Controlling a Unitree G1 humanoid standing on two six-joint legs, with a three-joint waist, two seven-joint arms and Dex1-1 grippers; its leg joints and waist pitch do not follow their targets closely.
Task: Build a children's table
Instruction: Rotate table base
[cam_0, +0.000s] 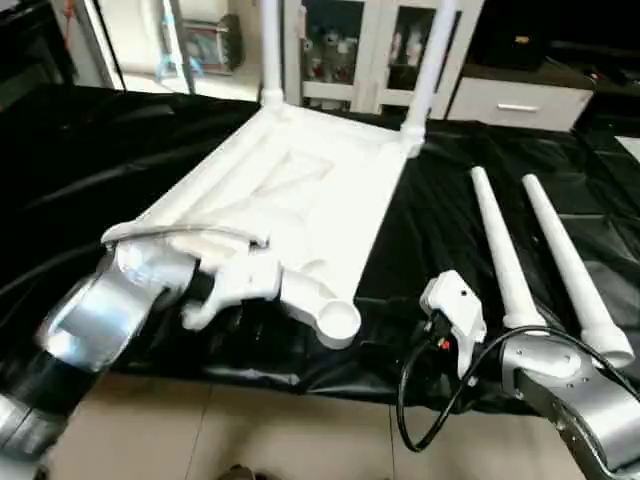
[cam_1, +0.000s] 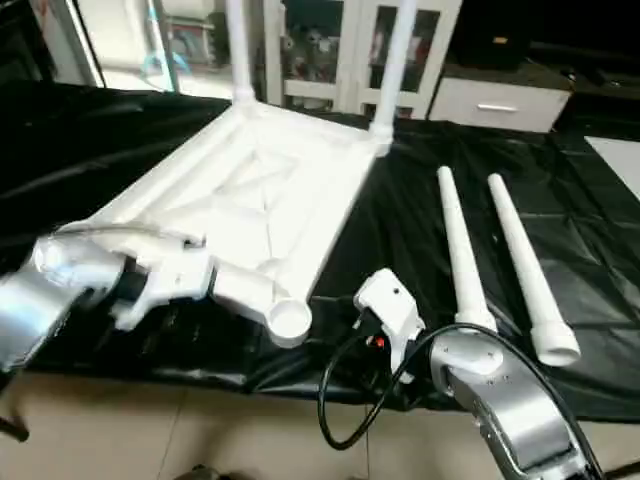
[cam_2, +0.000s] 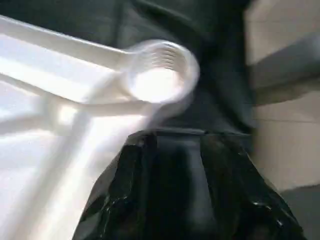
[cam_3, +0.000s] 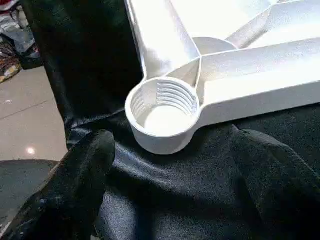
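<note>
The children's table top (cam_0: 300, 200) lies upside down on black sheeting, ribs facing up. Two legs (cam_0: 270, 50) (cam_0: 432, 60) stand upright in its far corner sockets. Two more legs (cam_0: 500, 250) (cam_0: 570, 270) lie loose on the sheet to the right. My left gripper (cam_0: 215, 290) is partly open at the near rim of the top, just left of the empty near-right socket (cam_0: 340, 322). My right gripper (cam_3: 175, 145) stands wide open a short way in front of that threaded socket (cam_3: 162, 112), a black finger (cam_3: 90, 165) on each side, touching nothing.
Black sheeting (cam_0: 90, 150) covers the whole work surface, and its front edge drops to a tiled floor (cam_0: 250, 430). A black cable (cam_0: 420, 400) loops from my right wrist. Glass-door cabinets (cam_0: 350, 50) and a white drawer unit (cam_0: 520, 100) stand behind.
</note>
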